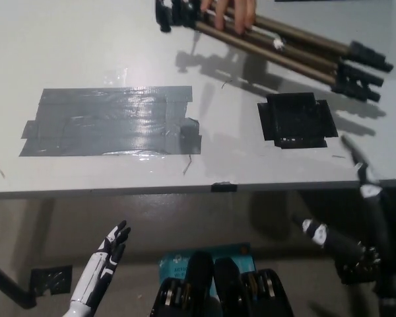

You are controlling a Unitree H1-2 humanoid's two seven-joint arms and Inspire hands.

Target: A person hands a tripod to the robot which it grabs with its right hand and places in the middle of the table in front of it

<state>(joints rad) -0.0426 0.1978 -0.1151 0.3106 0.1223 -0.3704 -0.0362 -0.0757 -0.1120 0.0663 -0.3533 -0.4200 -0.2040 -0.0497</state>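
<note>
A folded tripod (284, 46) with bronze legs and black feet hangs above the far side of the white table (86, 46), slanting from upper left to right. A person's hand (234, 12) grips it near its head at the top edge. My black right hand (356, 218) is low at the lower right, near the table's front edge, its fingers spread and holding nothing. It is well short of the tripod. My white left hand (102, 267) rests below the table edge at the lower left, fingers apart and empty.
A large patch of grey tape (112, 122) covers the table's left middle. A black tape square (296, 120) lies right of centre, under the tripod's shadow. The table's front edge (185, 190) runs across the picture.
</note>
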